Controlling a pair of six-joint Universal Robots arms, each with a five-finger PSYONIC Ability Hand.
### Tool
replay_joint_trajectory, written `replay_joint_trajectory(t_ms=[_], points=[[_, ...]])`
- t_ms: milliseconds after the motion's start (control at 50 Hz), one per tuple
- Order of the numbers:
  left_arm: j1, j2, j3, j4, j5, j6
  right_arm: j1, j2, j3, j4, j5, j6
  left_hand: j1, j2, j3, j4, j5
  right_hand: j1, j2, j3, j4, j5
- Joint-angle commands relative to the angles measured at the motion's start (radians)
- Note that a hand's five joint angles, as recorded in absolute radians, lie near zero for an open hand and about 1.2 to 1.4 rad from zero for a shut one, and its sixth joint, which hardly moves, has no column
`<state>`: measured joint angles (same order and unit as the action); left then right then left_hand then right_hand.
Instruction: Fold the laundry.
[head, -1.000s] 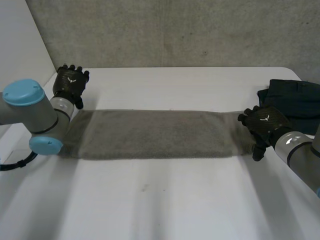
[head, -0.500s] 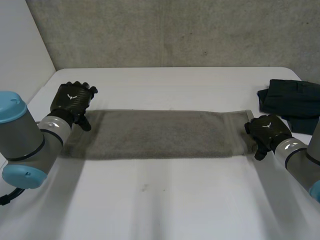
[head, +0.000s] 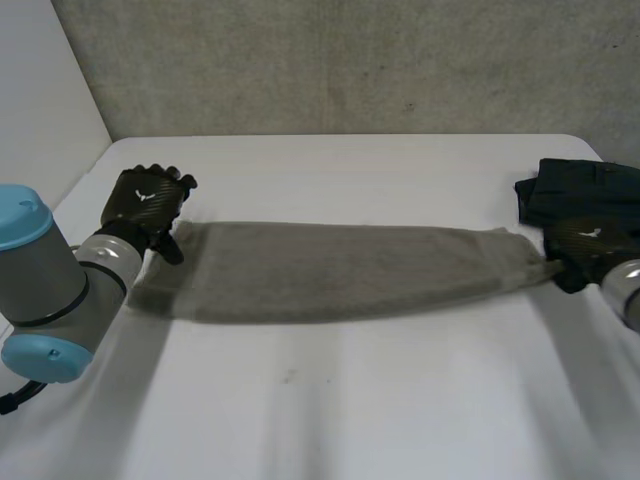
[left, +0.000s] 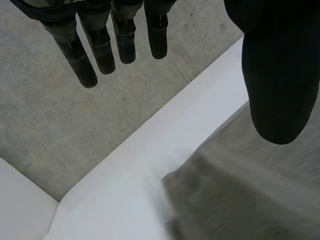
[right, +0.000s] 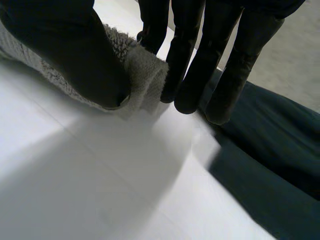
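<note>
Head view shows a long grey towel (head: 330, 270) lying as a folded strip across the white surface (head: 350, 400), stretched between the two hands. At one end the left hand (head: 148, 205) hovers with its fingers (left: 100, 50) straight and set well apart from the thumb, holding nothing. In the left wrist view the towel's corner lies below the thumb tip. At the other end the right hand (head: 590, 250) pinches the towel's end between its thumb and straight fingers, and the cloth is bunched narrow there. A dark garment (head: 580, 190) lies on the surface just beyond the right fingertips.
</note>
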<state>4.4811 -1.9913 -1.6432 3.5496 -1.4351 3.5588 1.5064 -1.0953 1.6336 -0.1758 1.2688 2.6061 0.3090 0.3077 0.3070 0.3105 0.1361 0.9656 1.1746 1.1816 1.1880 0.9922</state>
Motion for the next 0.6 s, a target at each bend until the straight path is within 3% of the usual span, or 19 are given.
replay_joint_trajectory(t_ms=[20,100,140,160,200,220,280,320,360,380,600], points=[[0.012,0.046,-0.039,-0.002,0.002,0.0,-0.159,-0.038,0.035,0.029,-0.037,-0.218,0.022,0.023,0.024,0.02,0.02,0.431,0.222,0.215,0.208,0.229],[0.013,0.057,-0.053,-0.002,0.001,0.002,-0.172,-0.04,0.029,0.041,-0.049,-0.282,0.022,0.023,0.024,0.02,0.02,0.431,0.222,0.215,0.208,0.229],[0.012,0.06,-0.055,-0.002,0.001,0.002,-0.164,-0.043,0.02,0.045,-0.055,-0.259,0.022,0.023,0.024,0.02,0.02,0.169,-0.04,-0.047,-0.053,-0.032],[0.012,0.063,-0.056,-0.002,0.001,0.0,-0.152,-0.046,0.012,0.048,-0.058,-0.23,0.022,0.023,0.024,0.02,0.02,0.15,-0.059,-0.066,-0.072,-0.051],[0.009,0.068,-0.056,-0.002,-0.001,0.0,-0.14,-0.052,0.002,0.048,-0.065,-0.189,0.022,0.023,0.024,0.02,0.02,0.246,0.037,0.03,0.024,0.045],[0.009,0.071,-0.056,-0.002,-0.001,-0.002,-0.123,-0.064,-0.004,0.039,-0.072,-0.14,0.022,0.023,0.024,0.02,0.02,0.41,0.2,0.194,0.187,0.208],[0.007,0.083,-0.063,-0.002,-0.001,-0.002,-0.091,-0.104,-0.012,0.038,-0.092,-0.094,0.022,0.023,0.024,0.02,0.02,0.4,0.191,0.184,0.177,0.198],[0.007,0.089,-0.067,-0.002,-0.001,-0.002,-0.048,-0.139,-0.034,0.047,-0.083,-0.06,0.019,0.02,0.021,0.018,0.017,-0.039,-0.248,-0.255,-0.261,-0.24],[0.003,0.097,-0.07,-0.002,-0.001,-0.002,-0.023,-0.147,-0.052,0.064,-0.075,-0.051,0.007,0.009,0.009,0.006,0.006,-0.628,-0.837,-0.844,-0.85,-0.829],[0.001,0.098,-0.072,-0.002,-0.001,-0.002,-0.015,-0.147,-0.058,0.085,-0.065,-0.046,0.004,0.006,0.006,0.003,0.003,-0.791,-1.0,-1.007,-1.013,-0.992],[-0.01,0.108,-0.109,-0.002,0.002,-0.002,-0.028,-0.149,0.02,0.128,-0.045,-0.038,-0.013,-0.012,-0.011,-0.015,-0.015,-0.791,-1.0,-1.007,-1.013,-0.992]])
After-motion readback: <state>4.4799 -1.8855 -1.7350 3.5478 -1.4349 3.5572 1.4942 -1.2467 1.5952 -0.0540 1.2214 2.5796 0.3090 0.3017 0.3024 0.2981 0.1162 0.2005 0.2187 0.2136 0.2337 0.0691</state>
